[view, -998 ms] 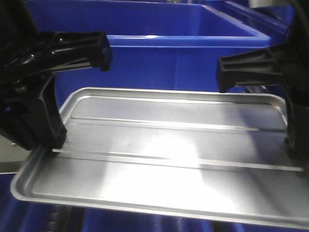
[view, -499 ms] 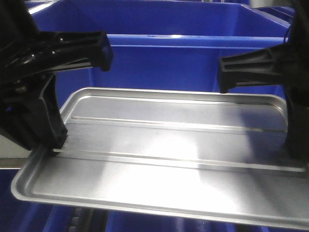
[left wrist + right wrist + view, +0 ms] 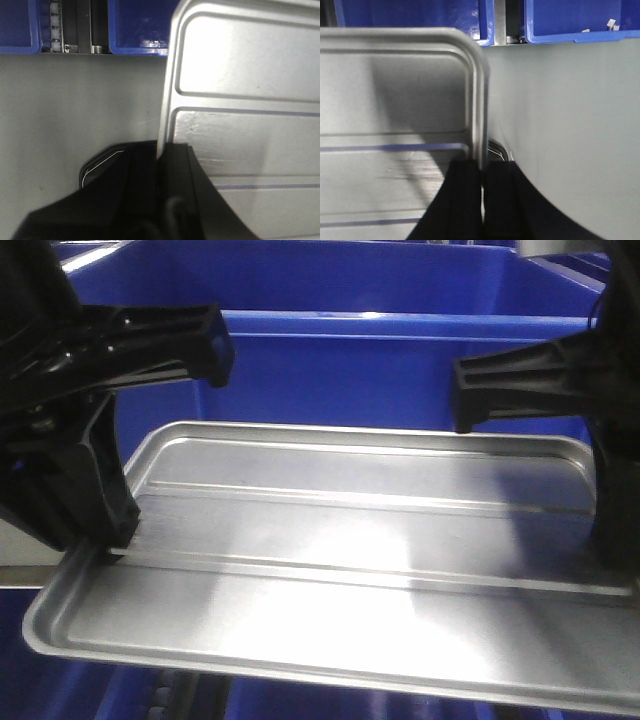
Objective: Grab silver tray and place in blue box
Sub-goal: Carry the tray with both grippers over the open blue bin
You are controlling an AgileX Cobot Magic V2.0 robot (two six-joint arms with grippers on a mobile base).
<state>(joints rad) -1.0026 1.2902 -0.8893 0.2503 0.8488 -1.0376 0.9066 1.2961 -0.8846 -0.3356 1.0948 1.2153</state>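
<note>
The silver tray hangs level in the air, held at both short ends. My left gripper is shut on its left rim; in the left wrist view the left gripper pinches the tray edge between black fingers. My right gripper is shut on the right rim; in the right wrist view the right gripper clamps the tray rim. The blue box stands right behind and above the tray's far edge, its rolled rim and open inside showing.
More blue crates and a roller track lie beyond a grey floor in the left wrist view. Blue crates also line the top of the right wrist view. Blue plastic shows below the tray.
The blue box has shifted right in view and now faces squarely behind the tray over the last second. Both grips are unchanged.
</note>
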